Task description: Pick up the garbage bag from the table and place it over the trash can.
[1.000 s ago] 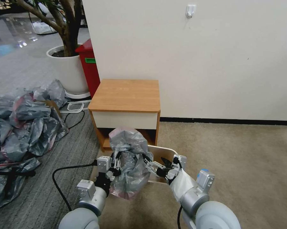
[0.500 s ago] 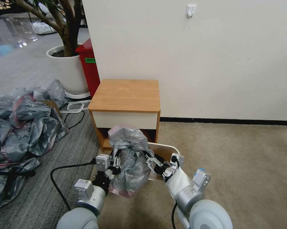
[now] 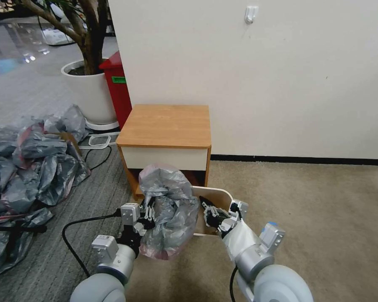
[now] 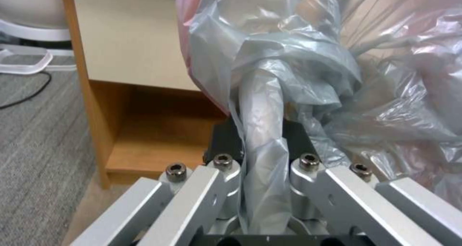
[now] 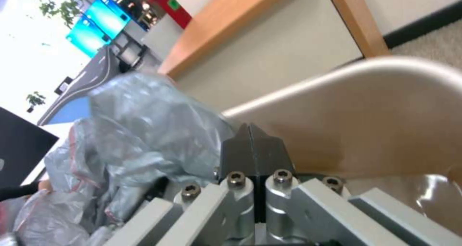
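the left gripper (image 3: 149,212) is clamped on a twisted fold of the garbage bag (image 3: 168,209), which bulges up and beside it and drapes over the near-left part of the trash can (image 3: 216,197). the right gripper (image 3: 209,209) sits just beside the bag, over the can's open mouth, its fingers (image 5: 250,148) pressed together on nothing. the table (image 3: 168,126) stands just beyond both grippers

Garbage bag (image 3: 170,209): translucent grey, pink-tinted along the rim.
Table (image 3: 165,126): light-brown wood grain, white drawer front.
Trash can (image 3: 216,201): cream-beige, beside the bag.
Tall bin (image 3: 118,86), left of the table: red, green label.
Bag heap (image 3: 33,155), left of the table: darker grey.
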{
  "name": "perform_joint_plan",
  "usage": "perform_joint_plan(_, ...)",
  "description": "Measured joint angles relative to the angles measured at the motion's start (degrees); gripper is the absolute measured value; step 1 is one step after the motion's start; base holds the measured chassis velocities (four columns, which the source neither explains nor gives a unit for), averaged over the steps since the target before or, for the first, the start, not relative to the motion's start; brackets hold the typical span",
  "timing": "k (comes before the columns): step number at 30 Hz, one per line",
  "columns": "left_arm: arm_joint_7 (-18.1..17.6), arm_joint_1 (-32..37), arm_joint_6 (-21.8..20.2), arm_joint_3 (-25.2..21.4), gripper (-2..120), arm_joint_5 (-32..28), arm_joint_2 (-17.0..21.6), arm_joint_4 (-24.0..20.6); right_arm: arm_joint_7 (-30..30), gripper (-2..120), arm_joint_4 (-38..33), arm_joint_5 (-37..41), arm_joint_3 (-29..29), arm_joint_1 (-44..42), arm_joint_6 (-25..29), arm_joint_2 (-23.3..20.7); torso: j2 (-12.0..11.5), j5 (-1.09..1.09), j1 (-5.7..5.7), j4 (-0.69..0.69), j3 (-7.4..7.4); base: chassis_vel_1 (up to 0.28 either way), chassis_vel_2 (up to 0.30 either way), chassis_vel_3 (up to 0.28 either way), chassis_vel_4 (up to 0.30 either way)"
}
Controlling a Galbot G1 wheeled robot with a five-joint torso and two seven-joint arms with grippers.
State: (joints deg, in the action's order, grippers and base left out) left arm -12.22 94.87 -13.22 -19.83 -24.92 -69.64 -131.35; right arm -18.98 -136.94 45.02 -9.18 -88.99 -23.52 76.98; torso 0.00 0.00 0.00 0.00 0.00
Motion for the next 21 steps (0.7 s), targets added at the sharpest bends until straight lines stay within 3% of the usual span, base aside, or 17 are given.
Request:
perform_joint_plan(10,-0.2,0.5,0.1,-0.3,8,0.4,0.2,-0.5,1.1,0,-2.6,-0.2,-0.5,-0.3,-2.9,-0.8,0.0,0.0,0.0,0.0,0.0,0.0,0.0,0.0,0.0)
perform_joint_plan(21,2.7,0.5,3.4,-1.1,8,4.9,1.0,-0.9,-1.2,39,0.0,-1.5,1.4,1.3,-6.3,0.0,0.0,0.0,0.0,0.0,0.0,0.0,0.0,0.0,0.0)
